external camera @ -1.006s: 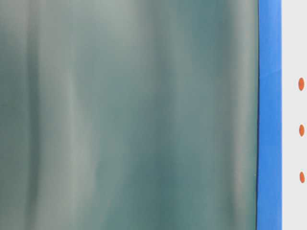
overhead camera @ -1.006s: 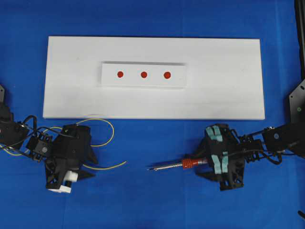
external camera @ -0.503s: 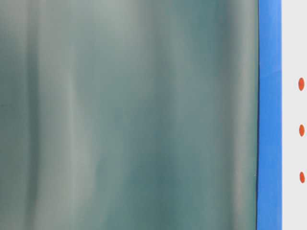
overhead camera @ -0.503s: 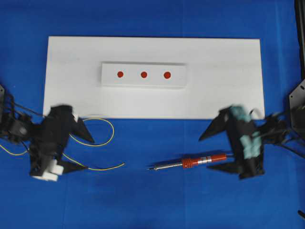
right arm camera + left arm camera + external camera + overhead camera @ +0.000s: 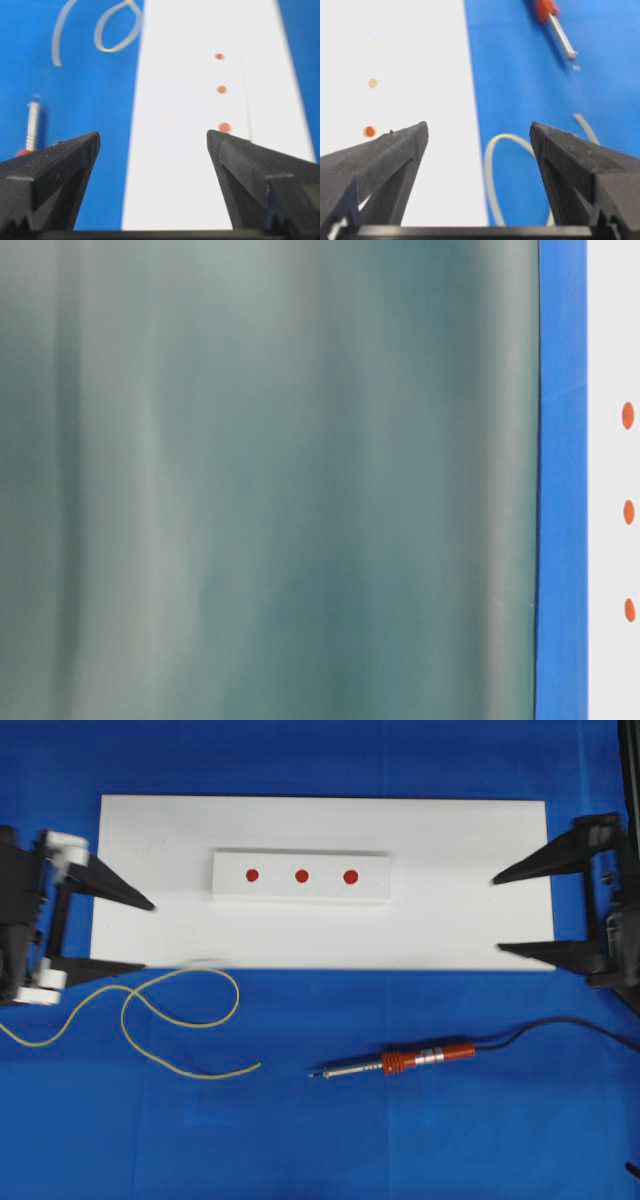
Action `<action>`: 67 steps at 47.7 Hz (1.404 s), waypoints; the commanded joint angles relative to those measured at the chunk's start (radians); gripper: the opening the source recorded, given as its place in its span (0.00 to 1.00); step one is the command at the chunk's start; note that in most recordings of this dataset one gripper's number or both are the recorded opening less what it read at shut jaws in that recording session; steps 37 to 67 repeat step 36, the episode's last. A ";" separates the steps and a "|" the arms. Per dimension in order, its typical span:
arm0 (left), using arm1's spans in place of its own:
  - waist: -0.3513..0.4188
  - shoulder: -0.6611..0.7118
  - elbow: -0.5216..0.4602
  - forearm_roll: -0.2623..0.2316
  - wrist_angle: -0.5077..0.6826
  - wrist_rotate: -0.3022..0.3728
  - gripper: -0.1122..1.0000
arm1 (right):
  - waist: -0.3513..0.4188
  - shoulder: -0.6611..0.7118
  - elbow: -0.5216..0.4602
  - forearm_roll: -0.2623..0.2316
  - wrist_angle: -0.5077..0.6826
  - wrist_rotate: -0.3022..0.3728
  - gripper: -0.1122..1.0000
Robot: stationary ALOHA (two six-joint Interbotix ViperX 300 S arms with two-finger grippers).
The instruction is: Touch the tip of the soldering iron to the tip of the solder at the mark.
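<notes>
While clear of both board ends, wide-open left end effector (image 5: 150,936), right end effector (image 5: 497,914).

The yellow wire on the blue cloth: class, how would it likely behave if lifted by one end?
The wire lies in loose loops, so it would probably flop and sag. It looks very thin, so likely light. Its free end may well swing, making it hard to aim.

A blurred grey-green surface (image 5: 270,480) blocks most of the table-level view.
</notes>
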 commanded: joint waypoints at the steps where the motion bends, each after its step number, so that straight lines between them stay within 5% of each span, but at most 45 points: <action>1: 0.032 -0.074 0.029 0.005 -0.011 0.006 0.80 | -0.028 -0.054 0.012 -0.011 0.017 -0.002 0.86; 24: 0.064 -0.336 0.242 0.003 -0.015 -0.009 0.79 | -0.049 -0.038 0.196 0.014 -0.198 0.009 0.86; 67: 0.066 -0.353 0.245 0.002 -0.020 -0.012 0.79 | -0.048 -0.003 0.207 0.029 -0.233 0.012 0.86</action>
